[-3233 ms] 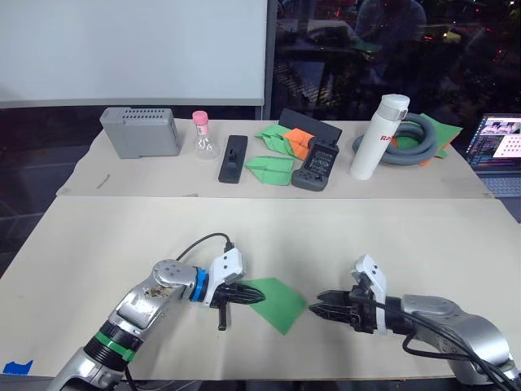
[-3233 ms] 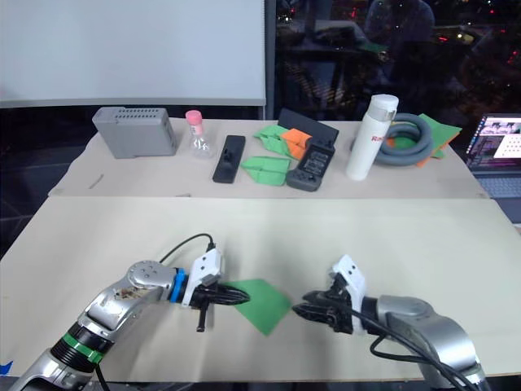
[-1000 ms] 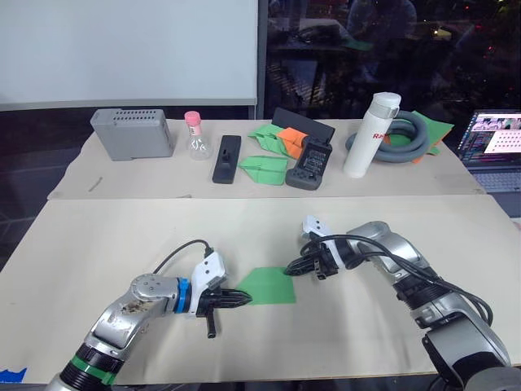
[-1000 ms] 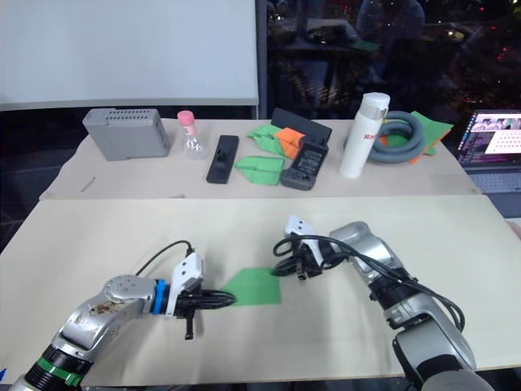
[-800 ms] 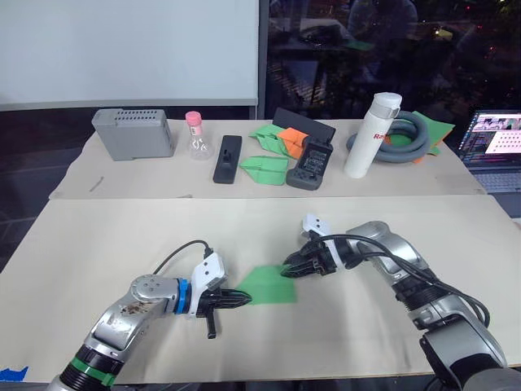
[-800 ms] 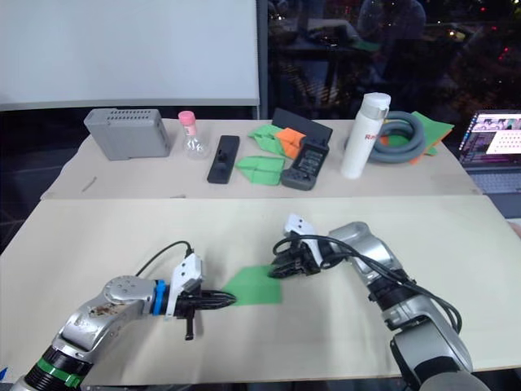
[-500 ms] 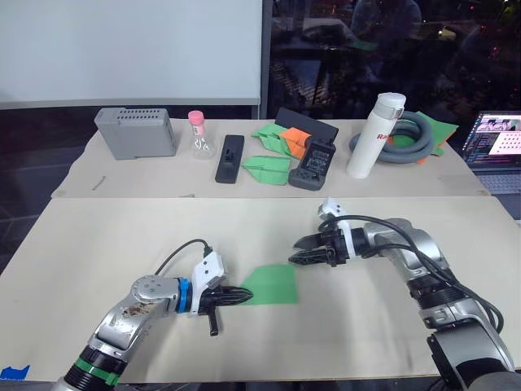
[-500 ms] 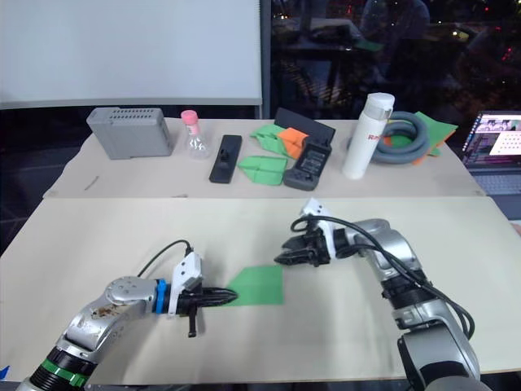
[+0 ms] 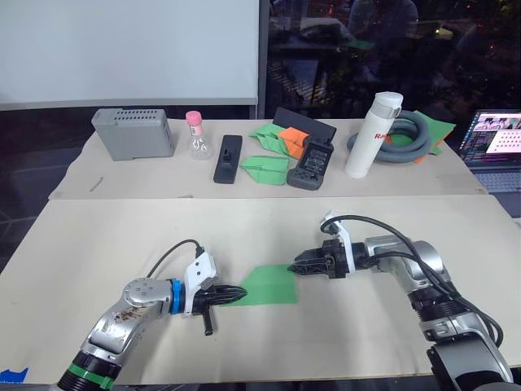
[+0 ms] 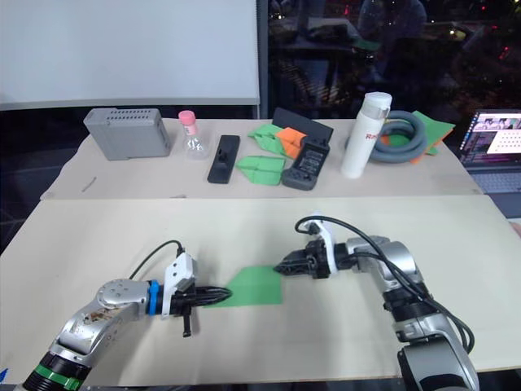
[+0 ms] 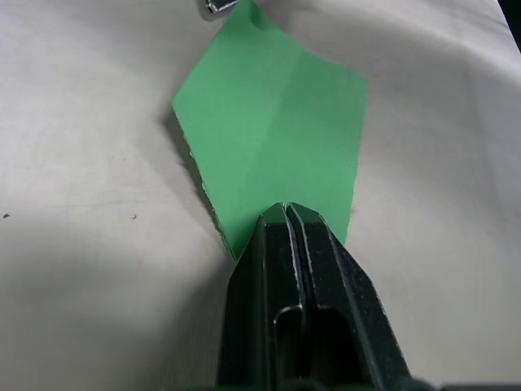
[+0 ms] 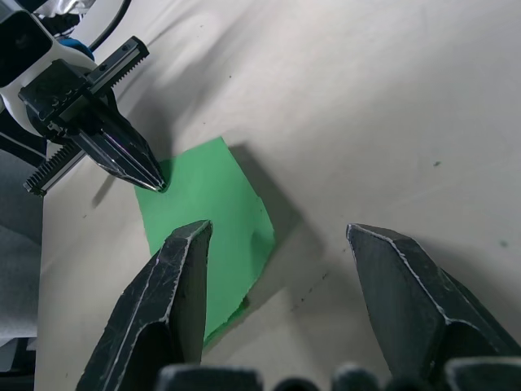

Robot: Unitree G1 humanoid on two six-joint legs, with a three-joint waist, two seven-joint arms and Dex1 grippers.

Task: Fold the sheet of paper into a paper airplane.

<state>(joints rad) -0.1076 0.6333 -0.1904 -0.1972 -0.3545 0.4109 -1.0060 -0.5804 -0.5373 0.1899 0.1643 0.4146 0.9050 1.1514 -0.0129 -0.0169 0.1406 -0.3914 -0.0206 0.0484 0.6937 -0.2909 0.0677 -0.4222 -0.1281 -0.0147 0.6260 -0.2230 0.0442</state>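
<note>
The sheet of paper (image 9: 273, 284) is bright green and lies flat on the near table, folded into a four-sided piece with a crease down its middle (image 11: 277, 138). My left gripper (image 9: 237, 292) is shut on the paper's left corner, low against the table. My right gripper (image 9: 293, 267) is open at the paper's far right corner. In the right wrist view one of its fingers (image 12: 175, 277) is over the paper's edge and the other stands over bare table beside it. The left gripper (image 12: 122, 151) also shows there, pinching the opposite corner.
On the back table stand a grey box (image 9: 132, 133), a pink-capped flask (image 9: 196, 137), a black bar (image 9: 226, 158), small green paper darts (image 9: 269, 169), an orange dart (image 9: 290, 137), a black device (image 9: 312, 164), a white bottle (image 9: 365, 137) and a hose coil (image 9: 407, 137). A laptop (image 9: 492, 138) is at far right.
The right gripper, first beside the paper's right tip, swung to the paper's far corner, drew back slightly, and has now come back to that corner again. The left gripper kept its hold.
</note>
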